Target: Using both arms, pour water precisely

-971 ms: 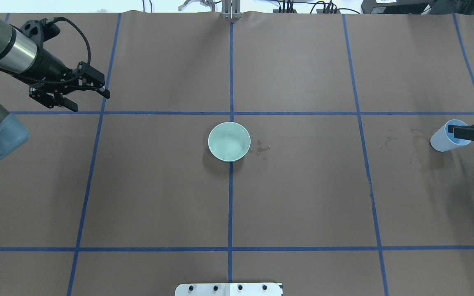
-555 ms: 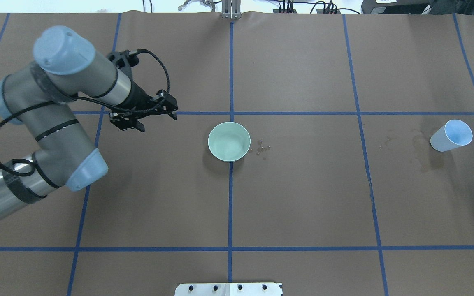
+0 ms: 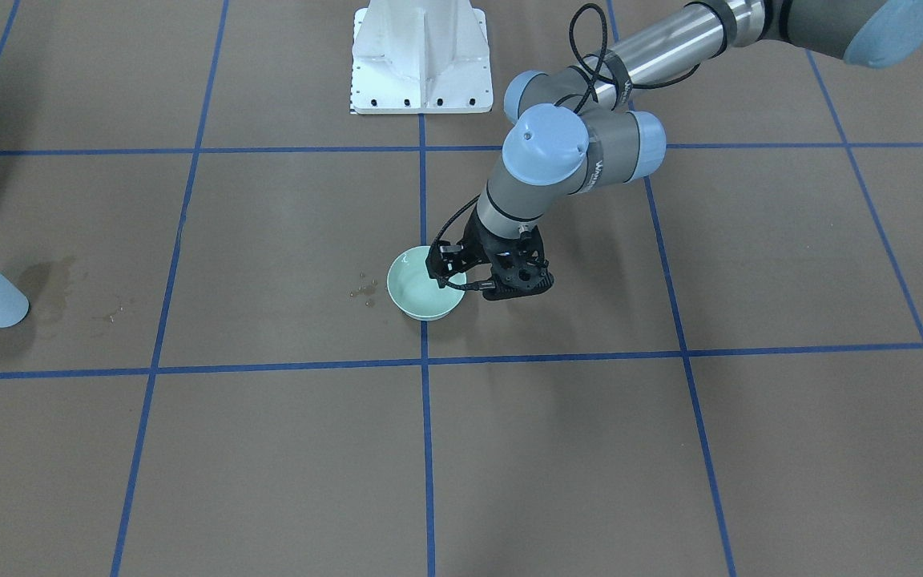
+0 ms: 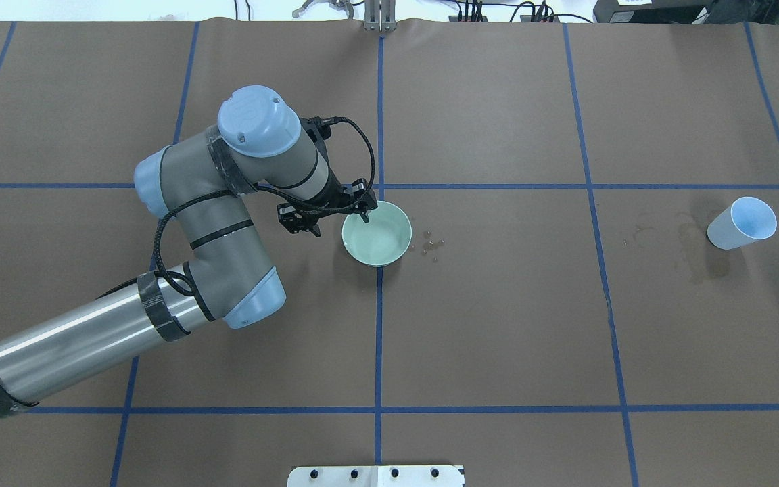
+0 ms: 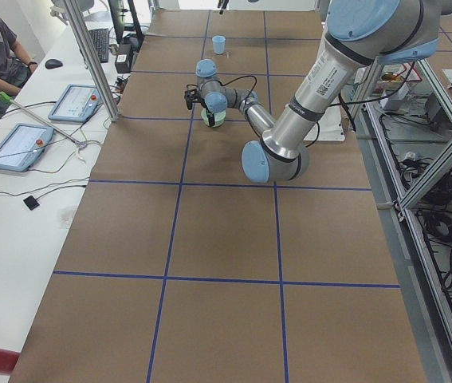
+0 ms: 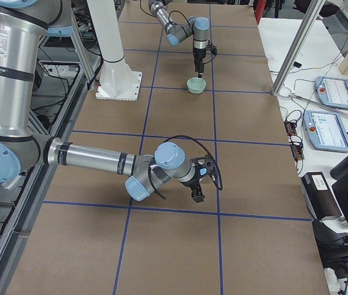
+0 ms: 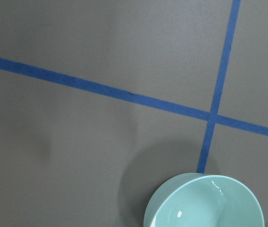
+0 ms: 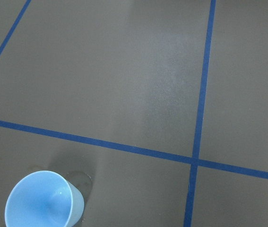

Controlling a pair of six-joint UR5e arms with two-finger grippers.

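The left jaws stood spread wide and held nothing; one fingertip [image 4: 366, 215] hung over the rim of the pale green bowl [image 4: 389, 240] on the arm's side, the other outside it; whether either touched the rim could not be told; the left arm [image 4: 220, 223] stretched in low across the brown surface [image 4: 498, 325]; the water [image 7: 204, 208] showed only as faint white glints inside the bowl, with a few drops [image 4: 432, 245] just beside it; the right jaws stood wide open; the right arm [image 6: 94, 158] hung low, well apart from the bowl; a light blue cup [image 4: 741, 223] stood far off, beside a damp stain [image 4: 700, 260].
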